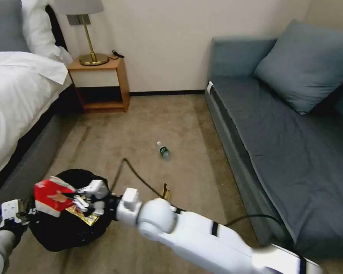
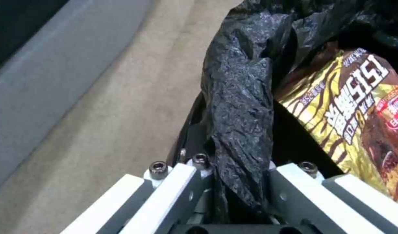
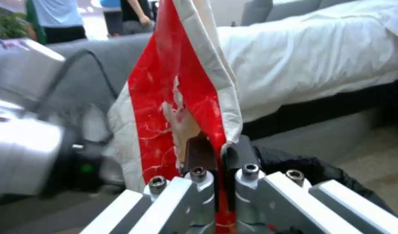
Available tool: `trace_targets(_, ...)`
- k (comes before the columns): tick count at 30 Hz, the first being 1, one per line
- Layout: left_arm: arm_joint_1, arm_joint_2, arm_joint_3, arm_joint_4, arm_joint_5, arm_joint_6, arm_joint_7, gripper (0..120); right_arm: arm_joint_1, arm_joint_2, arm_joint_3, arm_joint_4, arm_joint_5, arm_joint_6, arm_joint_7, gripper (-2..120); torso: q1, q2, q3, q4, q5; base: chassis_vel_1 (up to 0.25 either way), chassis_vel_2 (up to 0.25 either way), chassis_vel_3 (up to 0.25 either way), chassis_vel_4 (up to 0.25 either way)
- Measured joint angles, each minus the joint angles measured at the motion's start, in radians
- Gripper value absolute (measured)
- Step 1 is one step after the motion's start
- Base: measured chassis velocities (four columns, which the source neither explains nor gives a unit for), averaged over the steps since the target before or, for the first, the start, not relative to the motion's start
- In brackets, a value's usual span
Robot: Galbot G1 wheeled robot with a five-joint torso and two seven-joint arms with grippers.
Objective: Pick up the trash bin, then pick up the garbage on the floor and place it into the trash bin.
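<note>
The trash bin (image 1: 64,232), lined with a crinkled black bag (image 2: 240,97), is at the lower left of the head view. My left gripper (image 1: 26,215) is shut on the bin's rim and bag (image 2: 239,188). A gold-brown snack packet (image 2: 350,113) lies inside the bin (image 1: 84,217). My right gripper (image 1: 75,198) reaches over the bin's opening, shut on the lower edge of a red-and-white snack packet (image 3: 173,97), which hangs above the bag (image 1: 51,196). A small clear bottle with a green label (image 1: 164,150) lies on the carpet farther ahead. A tan wrapper (image 1: 166,192) sits on the floor just behind my right forearm.
A bed (image 1: 15,95) runs along the left and a grey-blue sofa (image 1: 286,144) along the right, with a carpet strip between them. A wooden nightstand (image 1: 101,85) with a brass lamp stands at the far wall. A black cable (image 1: 135,173) loops along my right arm.
</note>
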Motion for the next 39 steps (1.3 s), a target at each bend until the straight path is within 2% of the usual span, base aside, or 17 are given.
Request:
trace_targets(3,0.0,-0.001,0.002,-0.002,0.002,0.0,0.0,3,0.006,0.016,0.0,-0.037,-0.024,0.002,0.012,5,0.0,0.0,0.0,0.0,-0.0001,0.0,0.0,0.0,0.0)
trace_targets(6,0.004,-0.001,0.003,-0.005,0.002,0.001,0.0,3,0.005,0.013,0.013,-0.054,-0.037,0.003,0.018,18,0.0,0.0,0.0,-0.0002,0.0,0.0,0.0,0.0,0.0)
trace_targets(7,0.004,-0.001,0.003,-0.005,0.002,0.001,0.0,3,0.005,0.013,0.013,-0.054,-0.037,0.003,0.018,18,0.0,0.0,0.0,-0.0002,0.0,0.0,0.0,0.0,0.0)
trace_targets(11,0.005,0.003,0.003,-0.005,0.003,0.002,0.0,3,0.001,-0.003,0.016,-0.043,-0.037,-0.009,0.019,38,0.0,0.0,0.0,-0.0003,0.0,0.0,0.0,0.0,0.0)
trace_targets(12,0.005,0.003,0.003,-0.005,0.003,0.002,0.0,3,0.001,-0.003,0.016,-0.043,-0.037,-0.009,0.019,38,0.0,0.0,0.0,-0.0003,0.0,0.0,0.0,0.0,0.0)
trace_targets(13,0.004,0.004,0.003,-0.005,0.002,0.002,0.0,3,0.0,-0.003,0.016,-0.038,-0.037,-0.013,0.019,45,0.0,0.0,0.0,-0.0003,0.0,0.0,0.0,0.0,0.0)
trace_targets(17,0.002,0.006,0.003,-0.005,0.001,0.002,0.0,3,-0.001,-0.002,0.013,-0.036,-0.04,-0.017,0.019,54,0.0,0.0,0.0,-0.0003,0.0,0.0,0.0,0.0,0.0)
trace_targets(19,0.001,0.006,0.003,-0.002,0.0,0.002,0.0,3,-0.002,0.0,0.011,-0.036,-0.048,-0.018,0.019,66,0.0,0.0,0.0,-0.0003,0.0001,0.0,0.0,0.0,0.0)
trace_targets(21,0.001,0.007,0.003,0.0,0.0,0.002,0.0,3,-0.002,0.0,0.011,-0.036,-0.049,-0.018,0.019,67,0.0,0.0,0.0,-0.0002,0.0001,0.0,0.0,0.0,0.0)
trace_targets(23,-0.002,0.008,0.004,0.006,-0.002,0.003,0.001,3,-0.005,-0.003,0.013,-0.033,-0.058,-0.018,0.019,79,0.0,0.0,0.0,-0.0001,0.0001,0.0,0.0,0.0,0.0)
trace_targets(26,-0.012,0.013,0.004,0.016,-0.004,0.003,0.001,3,-0.019,-0.015,0.036,-0.022,-0.073,-0.016,0.021,91,0.0,0.0,0.0,-0.0001,0.0002,0.0,0.0,0.0,0.0)
trace_targets(28,-0.016,0.016,0.004,0.022,-0.006,0.003,0.001,3,-0.034,-0.028,0.06,-0.008,-0.082,-0.015,0.025,96,0.0,0.0,0.0,-0.0002,0.0003,0.0,0.0,0.0,0.0)
trace_targets(32,-0.023,0.022,0.0,0.033,-0.009,0.003,0.0,3,-0.066,-0.05,0.111,0.026,-0.09,-0.028,0.051,99,0.0,0.0,0.0,-0.0002,0.0004,0.0,0.0,0.0,0.0)
trace_targets(35,-0.029,0.034,-0.013,0.05,-0.015,0.003,-0.004,3,-0.118,-0.102,0.199,0.082,-0.107,-0.148,0.177,100,0.0,0.0,0.0,-0.0004,0.0004,0.0,0.0,0.0,0.0)
trace_targets(36,-0.029,0.034,-0.013,0.05,-0.015,0.003,-0.004,3,-0.118,-0.102,0.199,0.082,-0.107,-0.148,0.177,100,0.0,0.0,0.0,-0.0004,0.0004,0.0,0.0,0.0,0.0)
trace_targets(38,-0.033,0.042,-0.019,0.06,-0.017,0.003,-0.004,3,-0.139,-0.131,0.253,0.094,-0.091,-0.282,0.31,100,0.0,0.0,0.0,-0.0004,0.0004,0.0,0.0,0.0,0.0)
trace_targets(39,-0.033,0.042,-0.019,0.06,-0.017,0.003,-0.004,3,-0.139,-0.131,0.253,0.094,-0.091,-0.282,0.31,100,0.0,0.0,0.0,-0.0004,0.0004,0.0,0.0,0.0,0.0)
